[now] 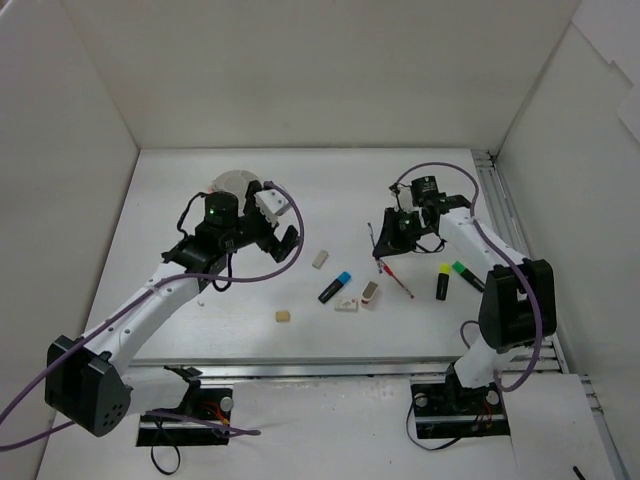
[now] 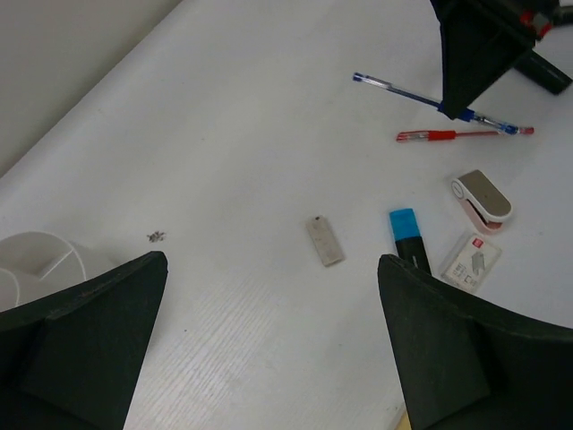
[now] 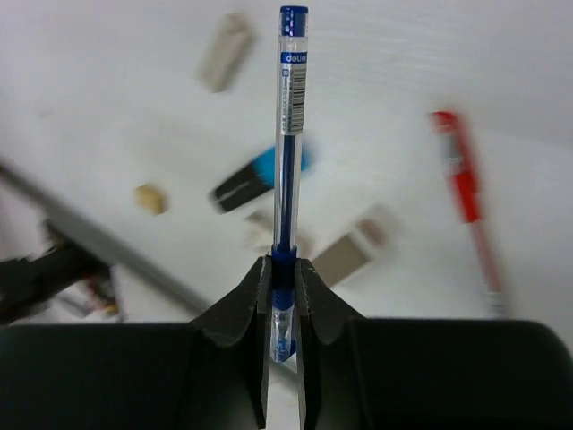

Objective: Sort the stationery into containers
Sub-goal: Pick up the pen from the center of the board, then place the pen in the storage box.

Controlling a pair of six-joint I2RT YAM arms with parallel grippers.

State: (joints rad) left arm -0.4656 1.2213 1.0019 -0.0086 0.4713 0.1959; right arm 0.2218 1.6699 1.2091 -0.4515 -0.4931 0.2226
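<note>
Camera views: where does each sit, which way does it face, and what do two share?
Top external: above and behind the robot, looking down on the table; left arm and right arm show whole.
Left wrist: on the left arm, looking across the table toward the right arm; left jaws open at the bottom corners, white pot at lower left.
Right wrist: on the right arm, looking down along the right jaws, shut on the blue pen.
Shared: both wrist views show that pen, the red pen and the blue-capped marker.
</note>
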